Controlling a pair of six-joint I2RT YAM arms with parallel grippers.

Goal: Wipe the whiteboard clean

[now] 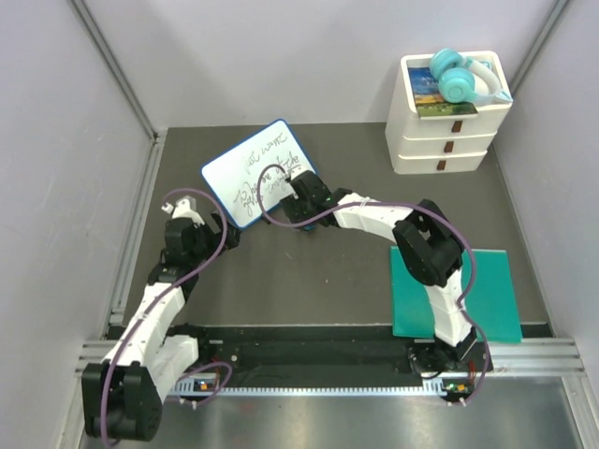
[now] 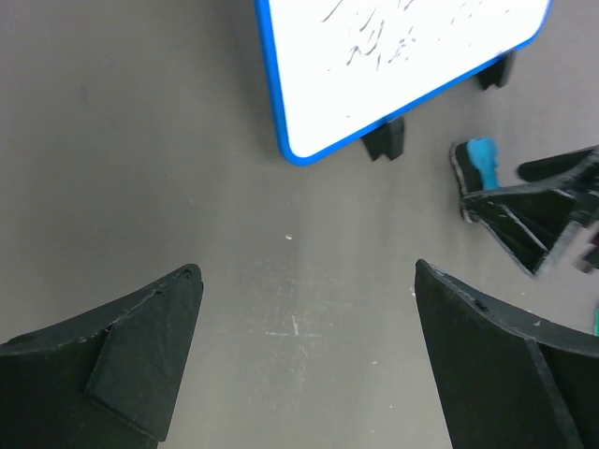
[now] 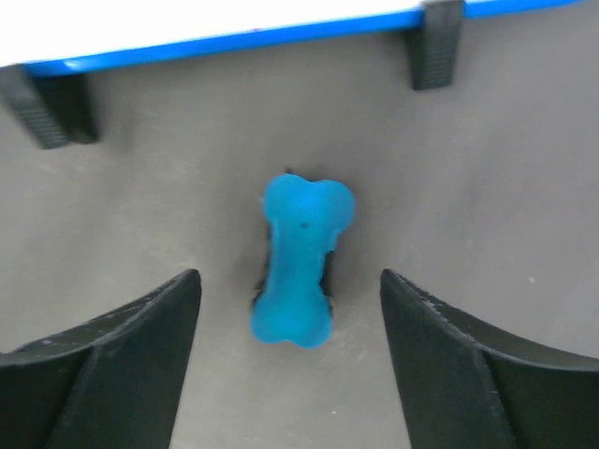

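Right gripper (image 3: 290,281) astride the eraser (image 3: 298,262) — whiteboard (image 1: 255,171) just beyond.
The blue bone-shaped eraser lies on the worktop (image 1: 309,271) between the open right jaws, untouched, its long axis pointing at the whiteboard's near rim, so they span its narrow waist. The left gripper (image 2: 307,269), jaws wide and empty, hangs near the board's corner — free room lies nearer the arms.

Small rectangular white board with thin blue rim (image 1: 245,168): several lines of dark handwritten scrawl; I can't read a word of it, even up close.
Colourful picture card (image 1: 423,91) on white stacked drawer unit (image 1: 440,140): no lettering I can make out.
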